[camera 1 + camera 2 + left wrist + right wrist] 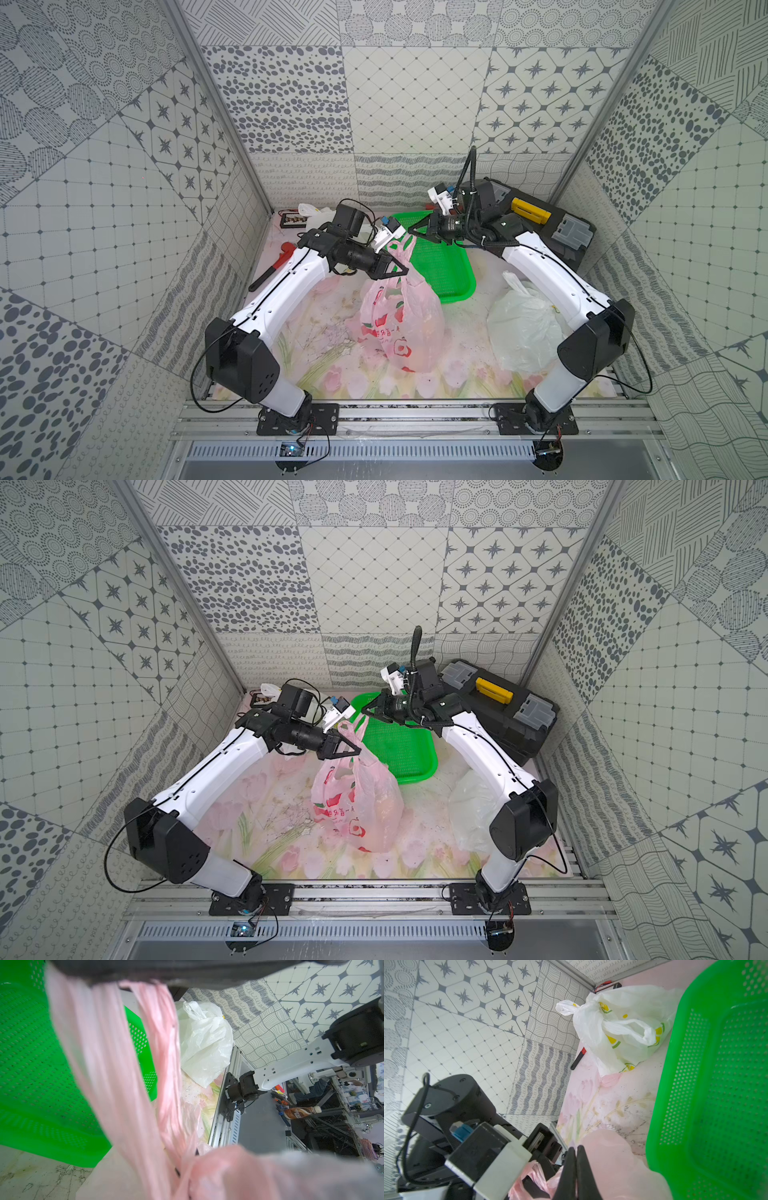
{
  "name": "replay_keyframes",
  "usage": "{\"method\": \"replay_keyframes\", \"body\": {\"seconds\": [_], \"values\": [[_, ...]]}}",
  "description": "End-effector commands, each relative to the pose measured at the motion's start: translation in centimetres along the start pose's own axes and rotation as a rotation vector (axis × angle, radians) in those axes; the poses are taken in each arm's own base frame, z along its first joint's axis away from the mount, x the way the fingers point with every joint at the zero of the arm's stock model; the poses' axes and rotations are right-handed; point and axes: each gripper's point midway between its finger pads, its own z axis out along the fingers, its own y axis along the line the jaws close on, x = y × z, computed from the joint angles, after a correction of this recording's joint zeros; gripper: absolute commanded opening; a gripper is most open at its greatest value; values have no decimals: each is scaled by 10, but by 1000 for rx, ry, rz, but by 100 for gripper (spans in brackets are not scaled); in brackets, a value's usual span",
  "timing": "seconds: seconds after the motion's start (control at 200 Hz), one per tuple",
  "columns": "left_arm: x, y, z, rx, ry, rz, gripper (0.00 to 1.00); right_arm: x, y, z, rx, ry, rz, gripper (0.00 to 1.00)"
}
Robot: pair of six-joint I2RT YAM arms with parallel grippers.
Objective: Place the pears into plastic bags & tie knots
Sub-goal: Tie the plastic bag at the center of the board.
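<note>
A pink plastic bag point(401, 328) with strawberry prints stands bulging on the mat in both top views. Its two handles are pulled up and twisted. My left gripper point(404, 271) is shut on the bunched handles just above the bag's body. My right gripper point(411, 230) is shut at the handle's upper tip point(408, 241); its fingers point(572, 1159) are pressed together. A white bag point(523, 324) sits tied at the right. Another white bag with lemon prints point(623, 1028) lies at the back left. The pears are hidden.
A green perforated basket point(442, 262) lies behind the pink bag with nothing in it. A black toolbox point(540, 224) with a yellow handle fills the back right corner. A red and black wrench point(272, 266) and a small black tray point(291, 218) lie at the back left.
</note>
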Motion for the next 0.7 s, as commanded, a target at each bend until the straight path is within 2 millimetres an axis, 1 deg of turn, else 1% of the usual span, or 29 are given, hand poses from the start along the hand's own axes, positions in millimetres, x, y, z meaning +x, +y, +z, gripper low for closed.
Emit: {"method": "replay_keyframes", "body": {"seconds": [0.0, 0.065, 0.135, 0.23, 0.345, 0.4, 0.435, 0.455, 0.495, 0.565, 0.615, 0.695], "values": [[0, 19, -13, -97, -11, -39, 0, -6, 15, -25, 24, -67, -98, 0], [-2, 28, -17, -120, -32, -82, 0, 3, 23, -35, 17, -72, -140, 0], [-5, 28, -17, -115, -42, -100, 0, 16, 34, -41, -8, -67, -177, 0], [-7, 29, -17, -116, -50, -116, 0, 37, 35, -42, 21, -47, -218, 0], [-5, 36, -19, -151, -48, -141, 0, 70, 36, -39, 11, 5, -246, 0], [-6, 39, -22, -164, -53, -152, 0, 88, 40, -32, -22, 38, -241, 0], [-6, 39, -23, -164, -54, -156, 0, 104, 42, -23, -48, 66, -235, 0], [-7, 39, -24, -162, -55, -155, 1, 109, 44, -20, -60, 73, -235, 0], [-9, 37, -25, -157, -56, -151, 3, 127, 48, -8, -97, 101, -235, 0], [-13, 31, -26, -132, -56, -145, 4, 149, 52, 12, -145, 122, -219, 0], [-16, 26, -26, -105, -58, -143, 4, 157, 54, 27, -169, 113, -231, 0], [-20, 15, -27, -52, -63, -138, 4, 159, 44, 48, -151, 78, -267, 0]]}}
